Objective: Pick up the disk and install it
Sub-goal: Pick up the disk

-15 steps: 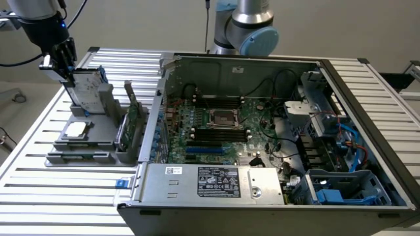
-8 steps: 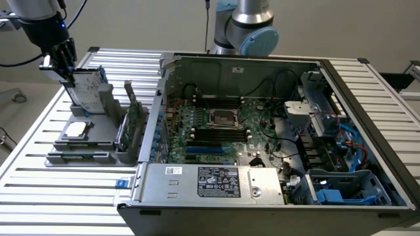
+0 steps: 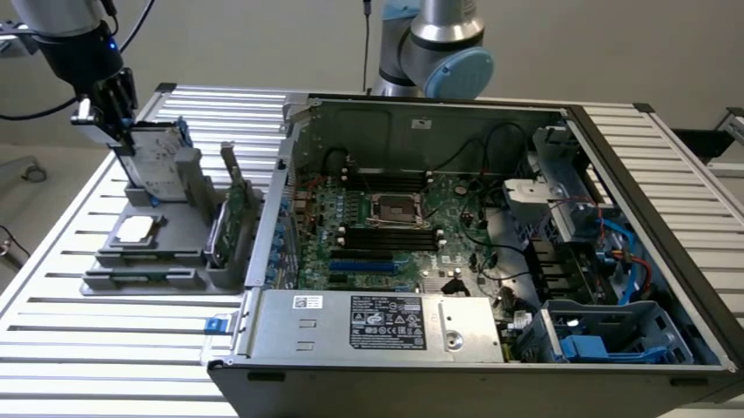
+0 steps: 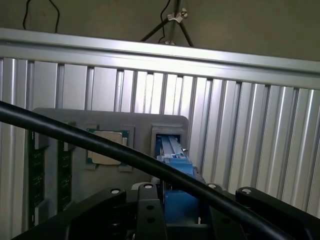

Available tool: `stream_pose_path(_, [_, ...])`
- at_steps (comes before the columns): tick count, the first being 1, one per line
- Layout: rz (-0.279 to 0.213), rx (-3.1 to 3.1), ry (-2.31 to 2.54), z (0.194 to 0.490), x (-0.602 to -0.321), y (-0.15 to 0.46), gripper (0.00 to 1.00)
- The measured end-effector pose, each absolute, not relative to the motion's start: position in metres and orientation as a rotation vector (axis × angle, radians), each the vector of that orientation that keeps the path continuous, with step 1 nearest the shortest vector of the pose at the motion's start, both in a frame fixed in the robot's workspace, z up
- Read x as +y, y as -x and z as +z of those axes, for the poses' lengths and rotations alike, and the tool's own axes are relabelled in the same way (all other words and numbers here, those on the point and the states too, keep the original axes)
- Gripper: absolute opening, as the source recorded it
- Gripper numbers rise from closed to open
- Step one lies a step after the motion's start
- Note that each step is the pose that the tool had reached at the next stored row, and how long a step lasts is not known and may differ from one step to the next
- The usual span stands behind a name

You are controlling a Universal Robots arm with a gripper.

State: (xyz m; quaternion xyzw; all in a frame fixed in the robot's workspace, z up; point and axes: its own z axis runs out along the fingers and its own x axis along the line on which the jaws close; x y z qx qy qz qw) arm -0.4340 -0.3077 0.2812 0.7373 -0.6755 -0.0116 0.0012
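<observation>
Exterior view: gripper (image 3: 117, 129) clenched on the upright disk (image 3: 160, 167) in its grey holder (image 3: 174, 261); 1 straight, vertical lift should best clear the slot.

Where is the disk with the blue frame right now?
The disk stands upright at the back of the grey holder on the exterior view's left, beside the open computer case, just below the tool and behind the square silver chip.

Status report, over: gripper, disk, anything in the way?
Gripper at top edge of disk. It stands upright in grey holder. Green card stands between it and open case.
</observation>
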Motion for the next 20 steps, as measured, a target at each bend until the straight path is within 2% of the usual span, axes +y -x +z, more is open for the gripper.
stream_pose_path(20, [-0.045, -2.126, -2.32, 0.2836, -0.3077, 0.4341, 0.33])
